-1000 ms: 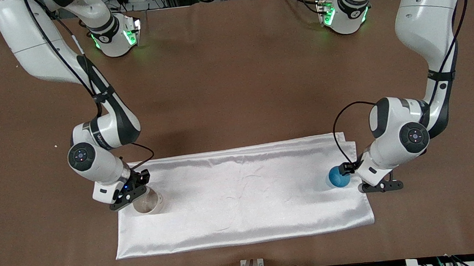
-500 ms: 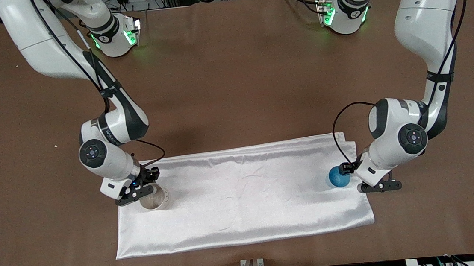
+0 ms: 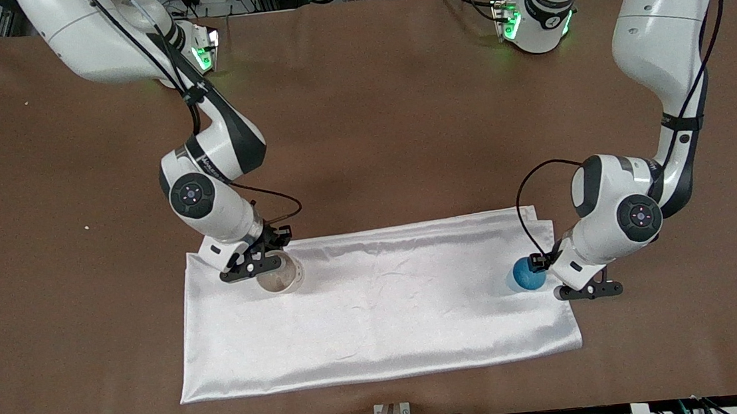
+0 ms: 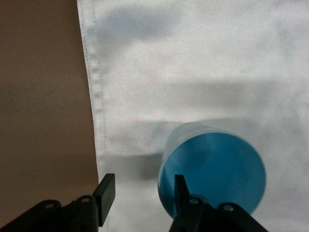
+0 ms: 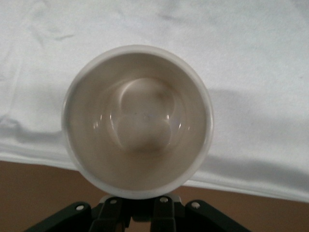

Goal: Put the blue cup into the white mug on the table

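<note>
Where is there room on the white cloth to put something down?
The middle of the white cloth is bare, between the white mug and the blue cup, and so is its edge nearest the front camera. It is crowded at the mug, held by the right gripper, and at the cup, by the left gripper.

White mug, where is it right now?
In the front view the white mug is held by the right gripper over the white cloth, toward the right arm's end of the table.
</note>
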